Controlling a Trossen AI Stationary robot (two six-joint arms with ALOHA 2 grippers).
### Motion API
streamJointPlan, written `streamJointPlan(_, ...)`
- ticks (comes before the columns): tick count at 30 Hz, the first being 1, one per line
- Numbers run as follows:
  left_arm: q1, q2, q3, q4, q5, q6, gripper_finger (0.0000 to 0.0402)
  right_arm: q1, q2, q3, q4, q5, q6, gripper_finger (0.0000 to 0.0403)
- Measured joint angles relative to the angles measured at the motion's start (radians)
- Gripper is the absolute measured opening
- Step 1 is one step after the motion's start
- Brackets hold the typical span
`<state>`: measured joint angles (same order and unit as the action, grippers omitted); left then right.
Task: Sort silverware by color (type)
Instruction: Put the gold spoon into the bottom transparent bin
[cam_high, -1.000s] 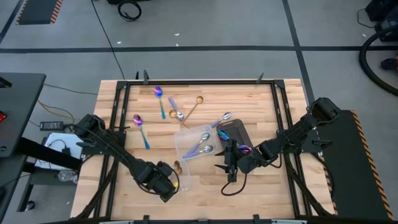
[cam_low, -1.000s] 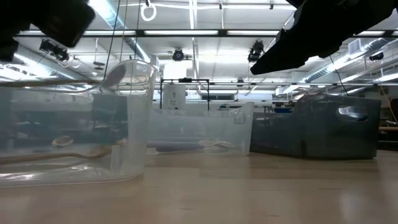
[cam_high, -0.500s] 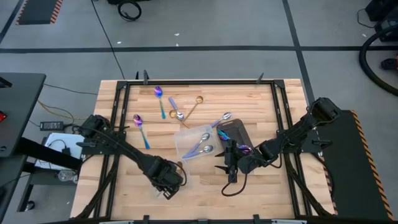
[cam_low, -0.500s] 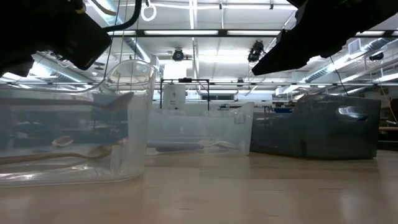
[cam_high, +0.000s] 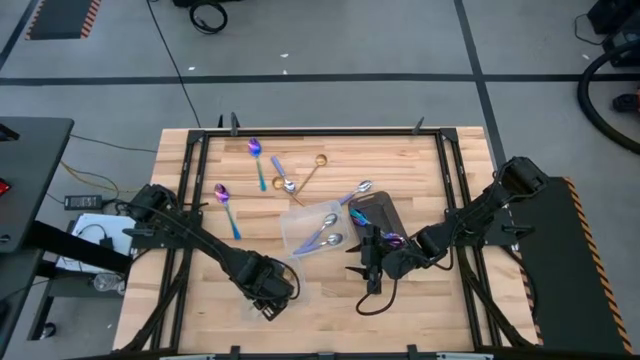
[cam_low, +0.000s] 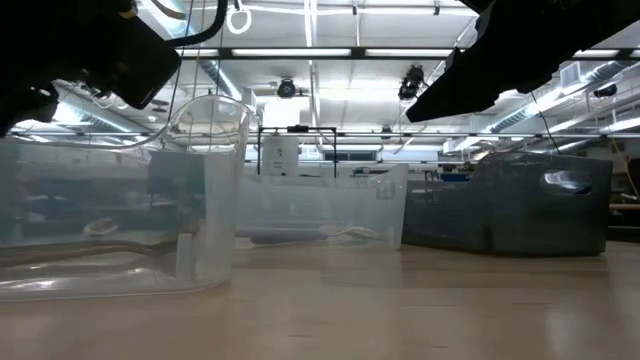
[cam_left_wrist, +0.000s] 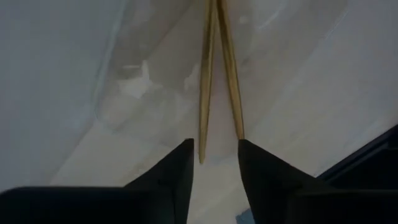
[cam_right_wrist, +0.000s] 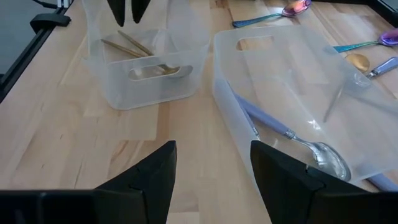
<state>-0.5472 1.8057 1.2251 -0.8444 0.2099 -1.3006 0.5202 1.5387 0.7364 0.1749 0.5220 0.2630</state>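
Observation:
Two gold utensils (cam_left_wrist: 207, 74) lie side by side on the floor of a clear container (cam_right_wrist: 146, 93) near the table's front edge. My left gripper (cam_left_wrist: 216, 155) hovers open above it, fingers on either side of the handle ends without touching; in the high view it (cam_high: 274, 294) is at front centre-left. My right gripper (cam_right_wrist: 214, 168) stands open and empty to the right of it (cam_high: 362, 270), beside the dark tray (cam_high: 378, 214). A second clear container (cam_right_wrist: 292, 93) holds silver spoons (cam_right_wrist: 314, 152). Iridescent spoons (cam_high: 258, 160), two silver ones (cam_high: 286, 182) and two gold ones (cam_high: 314, 166) lie loose on the far part of the table.
The dark tray holds an iridescent piece (cam_high: 392, 240). A black frame (cam_high: 190, 190) runs along the table's edges. In the low view the gold container (cam_low: 120, 200), the middle container (cam_low: 320, 210) and the tray (cam_low: 520, 205) stand in a row.
My left gripper has stayed over the front container. The gold spoon, which stood slanted with its bowl at the container's rim, has tipped down and now lies flat on the container's floor beside the other gold piece.

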Motion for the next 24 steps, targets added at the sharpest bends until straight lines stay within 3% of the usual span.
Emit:
streamJointPlan(8, 0.005, -0.001, 0.114, -0.09, -0.141, 0.143, 0.0143, 0.003, 0.0, 0.0, -0.011, 0.0, 0.009, 0.0215)
streamJointPlan(17, 0.031, -0.021, 0.199, -0.264, -0.475, 0.278, 0.0142, 0.032, 0.0, 0.0, -0.041, 0.025, 0.044, 0.0215)
streamJointPlan(24, 0.115, -0.041, 0.195, -0.276, -0.559, 0.386, 0.0142, 0.049, 0.0, -0.002, -0.078, 0.038, 0.085, 0.0215)
